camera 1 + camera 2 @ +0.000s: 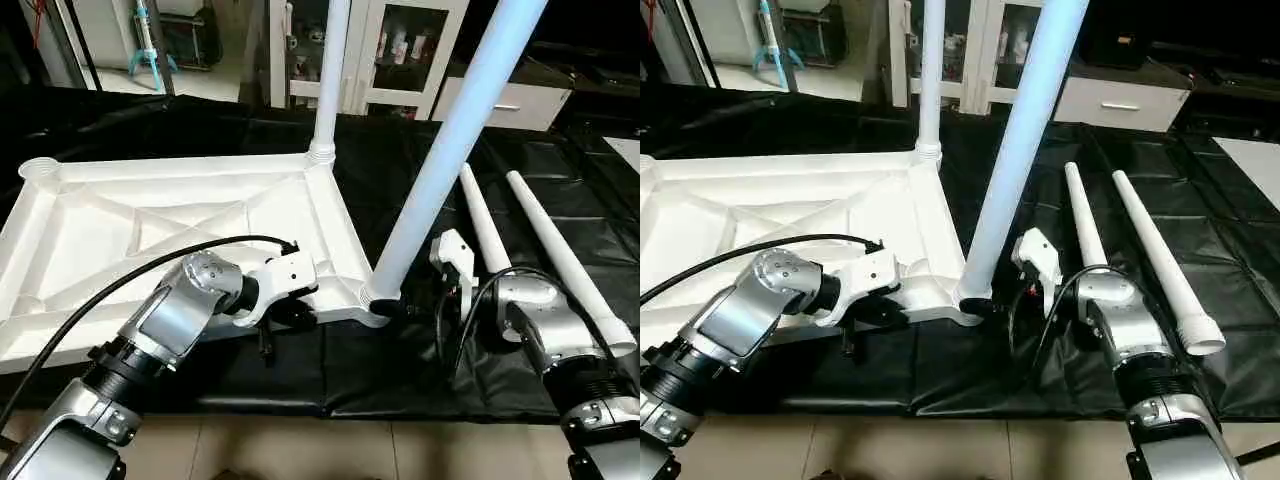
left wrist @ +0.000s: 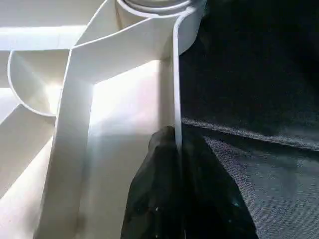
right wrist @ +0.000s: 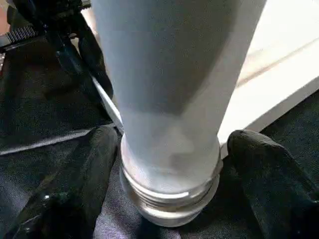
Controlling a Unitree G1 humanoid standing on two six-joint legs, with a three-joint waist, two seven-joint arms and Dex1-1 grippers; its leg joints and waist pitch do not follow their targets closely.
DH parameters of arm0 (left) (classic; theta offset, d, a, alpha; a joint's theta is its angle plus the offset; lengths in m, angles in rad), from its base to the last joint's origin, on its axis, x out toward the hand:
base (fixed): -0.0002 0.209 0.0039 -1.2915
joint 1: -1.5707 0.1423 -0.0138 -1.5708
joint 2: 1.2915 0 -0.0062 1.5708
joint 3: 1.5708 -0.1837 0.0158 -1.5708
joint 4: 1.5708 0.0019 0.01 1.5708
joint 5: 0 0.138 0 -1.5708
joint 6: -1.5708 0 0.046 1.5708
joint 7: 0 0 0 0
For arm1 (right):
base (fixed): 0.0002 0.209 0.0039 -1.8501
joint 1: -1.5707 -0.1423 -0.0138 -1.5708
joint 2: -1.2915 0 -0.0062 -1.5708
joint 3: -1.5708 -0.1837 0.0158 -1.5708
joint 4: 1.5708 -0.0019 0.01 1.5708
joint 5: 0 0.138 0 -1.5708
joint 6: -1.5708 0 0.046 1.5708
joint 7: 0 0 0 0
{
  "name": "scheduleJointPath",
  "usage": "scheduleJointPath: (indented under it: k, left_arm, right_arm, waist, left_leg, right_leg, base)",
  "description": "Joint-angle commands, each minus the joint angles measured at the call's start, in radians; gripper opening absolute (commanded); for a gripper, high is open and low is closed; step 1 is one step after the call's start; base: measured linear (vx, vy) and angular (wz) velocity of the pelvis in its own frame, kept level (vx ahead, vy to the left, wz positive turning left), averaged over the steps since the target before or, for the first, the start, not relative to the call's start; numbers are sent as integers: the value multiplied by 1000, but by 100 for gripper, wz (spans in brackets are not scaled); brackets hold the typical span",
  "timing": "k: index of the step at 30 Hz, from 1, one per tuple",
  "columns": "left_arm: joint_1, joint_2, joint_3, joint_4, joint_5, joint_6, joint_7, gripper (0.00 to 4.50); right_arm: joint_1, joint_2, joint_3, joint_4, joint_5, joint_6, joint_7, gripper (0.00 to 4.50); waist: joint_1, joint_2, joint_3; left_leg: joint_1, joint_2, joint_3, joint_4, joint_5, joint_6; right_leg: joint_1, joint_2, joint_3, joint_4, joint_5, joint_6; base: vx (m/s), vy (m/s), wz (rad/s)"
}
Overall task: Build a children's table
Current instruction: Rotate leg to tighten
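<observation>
Around the tapered leg [image 3: 169, 99] (smooth white tube), right gripper [image 3: 169, 164] gapes; left gripper [image 2: 174, 169] pinches the tabletop's rim [image 2: 175, 74].

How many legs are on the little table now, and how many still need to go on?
Two legs stand in the upturned table top: the far leg and the near leg. The left claw pinches the top's rim, and the right claw, open, sits around the near leg's base. Two loose legs lie on the black cloth, still to fit.

A white leg [image 3: 169, 99] is standing upright between the right gripper's [image 3: 172, 164] black fingers [image 3: 94, 164], its threaded base showing above the black cloth [image 3: 45, 114]. The fingers are flanking it, slightly apart from it. The white tabletop [image 3: 279, 79] is lying just behind.
</observation>
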Motion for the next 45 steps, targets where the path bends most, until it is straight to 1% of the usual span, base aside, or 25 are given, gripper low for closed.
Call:
scheduleJointPath:
  k: [1, 6, 13, 17, 18, 19, 20, 21, 22, 23, 24, 25, 26, 27, 28, 30, 32, 34, 38, 39, 41, 42, 43, 44, 45]
  left_arm:
    - [9, 3, -48, 15, 6, 5, -29, 0]
    - [9, 5, -49, 20, 7, 2, -30, 0]
    - [9, 10, -50, 24, 8, 2, -34, 0]
    - [-4, -16, -36, 54, 8, 5, 1, 0]
    - [-34, -73, -4, 116, 8, 16, 78, 0]
    - [-54, -106, 15, 155, 12, 21, 129, 0]
    - [-67, -124, 25, 179, 15, 24, 161, 0]
    - [-81, -145, 38, 203, 18, 33, 196, 0]
    - [-112, -186, 63, 250, 21, 39, 271, 0]
    - [-121, -198, 70, 264, 22, 39, 292, 0]
    - [-169, -258, 104, 333, 24, 24, 394, 0]
    - [-177, -267, 108, 344, 24, 18, 409, 0]
    - [-208, -300, 119, 386, 26, -23, 463, 0]
    - [-221, -313, 123, 405, 27, -46, 486, 0]
    - [-235, -329, 123, 424, 29, -72, 497, 0]
    - [-253, -345, 114, 453, 37, -109, 489, 0]
    - [-255, -343, 105, 456, 43, -124, 478, 0]
    - [-254, -337, 93, 465, 50, -151, 461, 0]
    - [-250, -323, 77, 489, 60, -213, 448, 0]
    - [-251, -322, 75, 502, 61, -246, 442, 0]
    - [-254, -323, 76, 512, 61, -259, 441, 0]
    - [-254, -321, 69, 522, 66, -298, 429, 0]
    - [-255, -321, 58, 544, 70, -363, 405, 0]
    - [-255, -321, 58, 544, 70, -365, 404, 0]
    - [-255, -322, 47, 564, 74, -434, 378, 0]
  right_arm:
    - [-22, -2, 3, 21, -11, -16, 16, 348]
    - [-24, -2, 8, 26, -11, -19, 27, 294]
    - [-22, 5, 7, 25, -11, -17, 31, 270]
    - [-26, 30, -11, 53, -16, 3, -47, 267]
    - [-41, 66, -29, 115, -50, 27, -217, 267]
    - [-49, 88, -42, 146, -60, 43, -304, 267]
    - [-54, 100, -50, 162, -65, 52, -352, 267]
    - [-58, 118, -61, 173, -66, 56, -407, 267]
    - [-69, 157, -87, 192, -59, 73, -517, 266]
    - [-72, 168, -94, 198, -57, 80, -549, 266]
    - [-89, 228, -121, 226, -57, 96, -706, 266]
    - [-92, 238, -122, 229, -59, 95, -728, 266]
    - [-101, 280, -121, 240, -68, 76, -797, 266]
    - [-105, 300, -120, 244, -72, 66, -824, 265]
    - [-113, 328, -117, 251, -73, 56, -846, 265]
    - [-126, 364, -115, 263, -82, 36, -883, 265]
    - [-130, 370, -118, 263, -82, 30, -887, 265]
    - [-131, 366, -124, 260, -89, 22, -900, 265]
    - [-117, 339, -135, 239, -98, -4, -928, 265]
    - [-97, 331, -153, 205, -76, -12, -909, 335]
    - [-92, 330, -159, 198, -72, -15, -907, 335]
    - [-82, 327, -163, 179, -66, -13, -902, 341]
    - [-58, 316, -166, 129, -64, -10, -903, 358]
    - [-58, 316, -166, 127, -64, -10, -902, 372]
    - [-34, 304, -160, 76, -73, -2, -905, 378]
  waist:
    - [4, 4, -63]
    - [4, 5, -64]
    - [4, 7, -64]
    - [2, 6, -63]
    - [0, 5, -56]
    - [-6, 6, -50]
    - [-7, 6, -49]
    - [-7, 6, -51]
    - [-8, 7, -53]
    - [-11, 7, -49]
    - [-11, 13, -51]
    - [-11, 8, -56]
    - [-10, 6, -57]
    - [-9, 10, -56]
    - [-5, 12, -57]
    - [-1, 12, -59]
    - [1, 15, -61]
    - [2, 15, -62]
    - [4, 15, -65]
    - [6, 18, -65]
    - [10, 16, -65]
    - [13, 19, -65]
    - [15, 17, -65]
    - [16, 17, -64]
    - [20, 21, -64]
  left_leg:
    - [6, 52, -16, -73, -143, 56]
    - [6, 52, -16, -73, -128, 62]
    - [8, 51, -16, -73, -137, 58]
    - [7, 51, -16, -74, -138, 53]
    - [10, 50, -15, -78, -183, 41]
    - [16, 45, -16, -80, -240, 13]
    - [20, 46, -19, -81, -275, -2]
    - [21, 45, -23, -81, -295, -12]
    - [17, 45, -26, -82, -301, -16]
    - [19, 43, -23, -82, -306, -15]
    - [25, 42, -25, -81, -322, -23]
    - [22, 42, -29, -82, -318, -28]
    - [18, 41, -28, -82, -308, -25]
    - [18, 40, -26, -83, -301, -20]
    - [23, 41, -24, -82, -308, -16]
    - [16, 42, -25, -85, -288, -10]
    - [13, 47, -25, -87, -261, -8]
    - [11, 46, -21, -86, -229, 3]
    - [10, 45, -17, -82, -192, 18]
    - [9, 44, -17, -83, -178, 24]
    - [8, 45, -16, -82, -164, 29]
    - [9, 46, -16, -82, -158, 31]
    - [9, 45, -14, -81, -155, 34]
    - [9, 45, -14, -82, -155, 36]
    - [11, 46, -14, -82, -156, 38]
  right_leg:
    - [57, -72, 58, -62, -167, -252]
    - [57, -71, 58, -59, -142, -259]
    - [57, -71, 58, -60, -145, -261]
    - [56, -71, 59, -61, -157, -257]
    - [52, -70, 58, -72, -226, -244]
    - [45, -68, 57, -83, -327, -219]
    - [45, -70, 55, -89, -385, -202]
    - [47, -73, 53, -92, -429, -184]
    - [47, -77, 53, -98, -468, -150]
    - [40, -73, 54, -104, -480, -142]
    - [34, -73, 53, -106, -498, -134]
    - [40, -74, 49, -105, -491, -128]
    - [41, -74, 49, -105, -486, -124]
    - [37, -73, 50, -109, -471, -121]
    - [32, -73, 51, -109, -454, -126]
    - [38, -75, 53, -103, -413, -135]
    - [41, -74, 55, -93, -337, -151]
    - [46, -72, 57, -83, -252, -180]
    - [50, -73, 59, -76, -206, -195]
    - [52, -72, 59, -74, -187, -201]
    - [54, -72, 59, -71, -165, -205]
    - [54, -73, 60, -70, -158, -208]
    - [54, -72, 60, -72, -156, -205]
    - [54, -72, 61, -73, -158, -201]
    - [53, -72, 61, -72, -161, -201]
  base:
    - [0, 0, 0]
    - [0, 0, 0]
    - [0, 0, 0]
    - [0, 0, 0]
    - [0, 0, 0]
    - [0, 0, 0]
    - [0, 0, 0]
    - [-55, 3, -5]
    - [-55, 3, -5]
    - [0, 0, 0]
    - [0, 0, 0]
    - [0, 0, 0]
    - [0, 0, 0]
    - [0, 0, 0]
    - [0, 0, 0]
    - [0, 0, 0]
    - [0, 0, 0]
    - [0, 0, 0]
    - [0, 0, 0]
    - [0, 0, 0]
    - [0, 0, 0]
    - [0, 0, 0]
    - [0, 0, 0]
    - [0, 0, 0]
    - [0, 0, 0]
